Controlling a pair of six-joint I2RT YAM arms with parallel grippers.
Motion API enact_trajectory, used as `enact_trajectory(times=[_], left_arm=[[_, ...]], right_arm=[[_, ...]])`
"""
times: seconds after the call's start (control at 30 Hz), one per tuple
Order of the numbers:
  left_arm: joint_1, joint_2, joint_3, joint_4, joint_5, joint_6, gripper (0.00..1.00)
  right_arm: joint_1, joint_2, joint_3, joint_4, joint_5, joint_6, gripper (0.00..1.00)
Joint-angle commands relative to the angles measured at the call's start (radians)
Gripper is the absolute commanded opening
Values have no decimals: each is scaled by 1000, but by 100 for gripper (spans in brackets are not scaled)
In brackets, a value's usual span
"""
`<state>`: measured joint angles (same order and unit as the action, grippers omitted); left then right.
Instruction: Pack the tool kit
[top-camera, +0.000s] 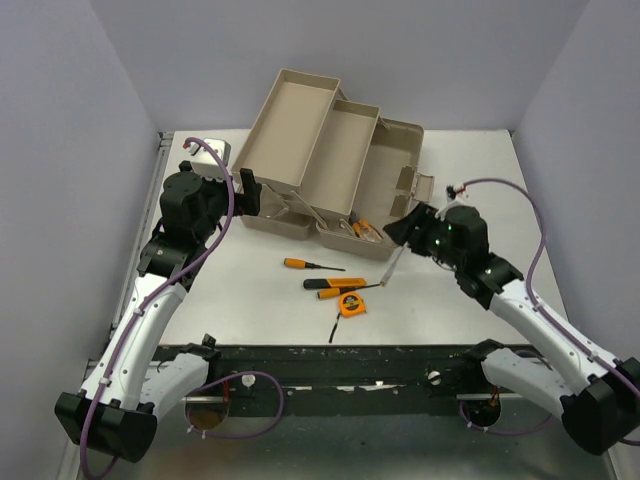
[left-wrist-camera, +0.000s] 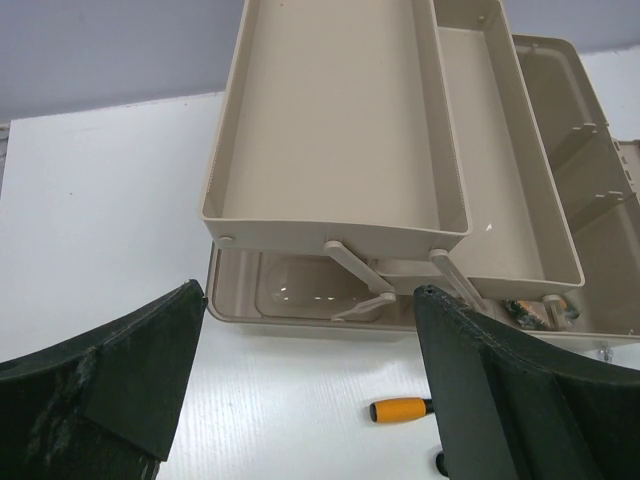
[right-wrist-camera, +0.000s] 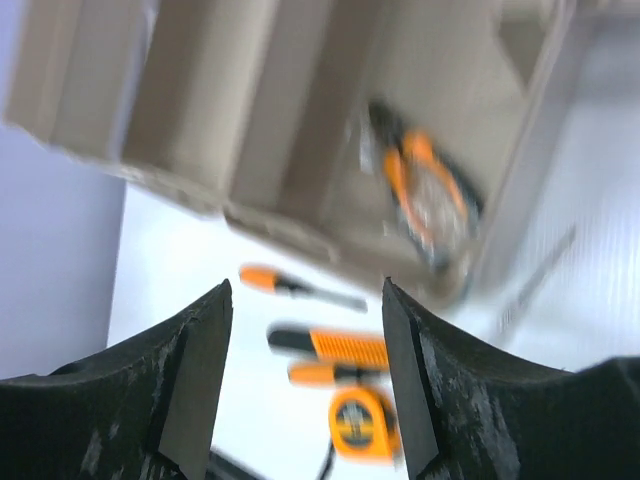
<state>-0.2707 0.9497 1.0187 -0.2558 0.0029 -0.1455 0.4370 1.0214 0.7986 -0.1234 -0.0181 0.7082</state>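
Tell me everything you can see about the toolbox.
The toolbox is beige plastic, standing open on the white table at its far middle. Two long trays are folded out stepwise up and to the left on flat hinged arms; both look empty. The base holds orange-handled pliers near its front right. A latch tab sticks out on the right.

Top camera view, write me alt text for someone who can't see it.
An open beige toolbox with fanned-out trays sits on a white table, a robot's left gripper and right gripper open at either side of it. A screwdriver and a tape measure lie in front.
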Motion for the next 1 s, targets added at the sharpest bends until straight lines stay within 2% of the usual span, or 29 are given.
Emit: enact_trajectory(times=[0.0, 0.07, 0.17, 0.33, 0.5, 0.7, 0.83, 0.97], left_arm=[[-4, -14, -6, 12, -17, -3, 99], [-4, -16, -8, 18, -15, -3, 99], [-4, -17, -11, 21, -18, -5, 99], [-4, -14, -15, 26, -18, -3, 99], [-4, -8, -17, 27, -26, 0, 99], [-4, -8, -17, 24, -35, 3, 99], [-4, -9, -19, 27, -43, 7, 99], [-4, -11, -20, 26, -47, 11, 99]], right_arm=[[107, -154, -203, -79, 13, 181, 68], [143, -208, -260, -140, 104, 206, 67], [155, -201, -303, -209, 161, 215, 58], [207, -19, -242, -314, 253, 226, 54], [232, 100, -196, -271, 331, 244, 48], [296, 252, -119, -309, 434, 335, 42], [335, 325, -105, -254, 469, 372, 42], [344, 430, -29, -338, 517, 419, 42]])
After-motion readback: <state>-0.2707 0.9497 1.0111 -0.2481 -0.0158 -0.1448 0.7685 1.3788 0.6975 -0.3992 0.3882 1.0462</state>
